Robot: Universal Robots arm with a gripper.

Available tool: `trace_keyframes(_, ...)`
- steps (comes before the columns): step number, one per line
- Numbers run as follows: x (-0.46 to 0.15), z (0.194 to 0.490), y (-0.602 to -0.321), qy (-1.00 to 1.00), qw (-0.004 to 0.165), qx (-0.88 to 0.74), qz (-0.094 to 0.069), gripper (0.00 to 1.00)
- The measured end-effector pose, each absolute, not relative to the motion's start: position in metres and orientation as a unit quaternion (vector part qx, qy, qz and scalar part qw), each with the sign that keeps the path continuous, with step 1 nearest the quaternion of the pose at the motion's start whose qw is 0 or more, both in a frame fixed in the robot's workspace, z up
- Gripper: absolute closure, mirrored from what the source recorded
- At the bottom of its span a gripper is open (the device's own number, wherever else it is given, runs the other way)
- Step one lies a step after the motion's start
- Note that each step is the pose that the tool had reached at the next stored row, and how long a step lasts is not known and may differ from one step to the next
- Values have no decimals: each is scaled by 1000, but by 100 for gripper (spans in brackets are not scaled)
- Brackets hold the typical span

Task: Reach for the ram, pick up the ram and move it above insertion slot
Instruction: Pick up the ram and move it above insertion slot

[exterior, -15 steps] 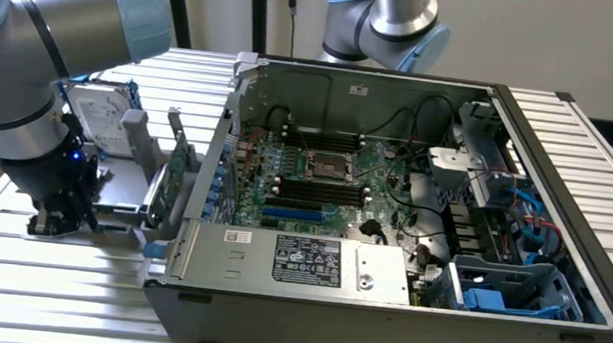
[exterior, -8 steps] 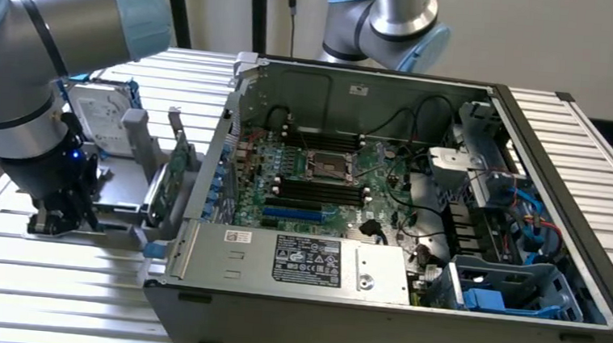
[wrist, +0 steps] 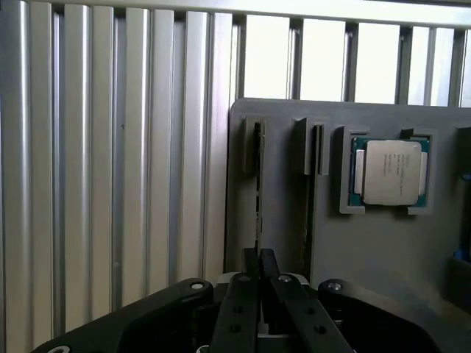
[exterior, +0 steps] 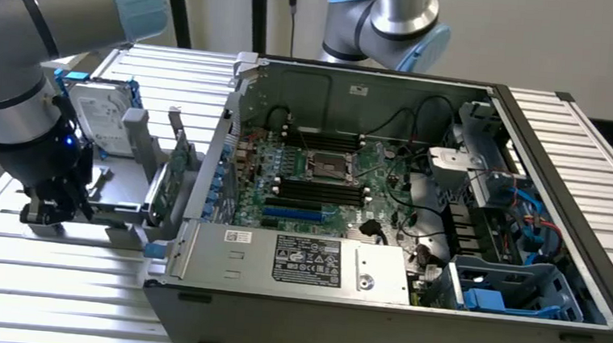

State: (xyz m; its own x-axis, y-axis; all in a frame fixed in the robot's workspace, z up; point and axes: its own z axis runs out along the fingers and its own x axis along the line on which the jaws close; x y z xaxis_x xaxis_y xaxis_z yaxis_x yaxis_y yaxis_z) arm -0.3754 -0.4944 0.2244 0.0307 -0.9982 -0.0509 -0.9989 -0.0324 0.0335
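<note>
Now hand [wrist: 260, 257] clamped narrowly onto ram [wrist: 259, 176] edge

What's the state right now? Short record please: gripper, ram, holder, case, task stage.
gripper: gripper shut on the ram, low over the holder at the exterior view's left
ram: ram seen edge-on, standing upright in a slot of the holder
holder: grey holder beside the computer case; also carries a CPU chip
case: computer case open, memory slots visible inside, apart from the gripper
task stage: ram gripped, not yet out of the holder, not yet above the memory slots
</note>
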Motion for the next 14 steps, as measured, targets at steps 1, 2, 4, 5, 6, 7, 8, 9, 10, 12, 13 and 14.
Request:
trace_keyframes(1,-375,228,-494,696,6,-718,30,87)
trace_keyframes(2,-375,232,-494,695,6,-718,30,87)
trace_keyframes(4,-374,239,-494,695,6,-718,31,87)
trace_keyframes(5,-374,243,-494,695,6,-718,31,87)
trace_keyframes(6,-373,247,-494,695,6,-718,32,87)
trace_keyframes(7,-372,252,-494,695,6,-718,32,87)
trace_keyframes(8,-372,257,-494,695,6,-718,32,87)
trace_keyframes(9,-371,261,-494,695,6,-718,32,87)
trace_keyframes(10,-369,266,-494,695,6,-718,32,87)
trace_keyframes(12,-366,275,-494,695,6,-718,33,87)
trace_keyframes(13,-364,279,-494,695,6,-718,33,87)
trace_keyframes(14,-361,284,-494,695,6,-718,33,87)
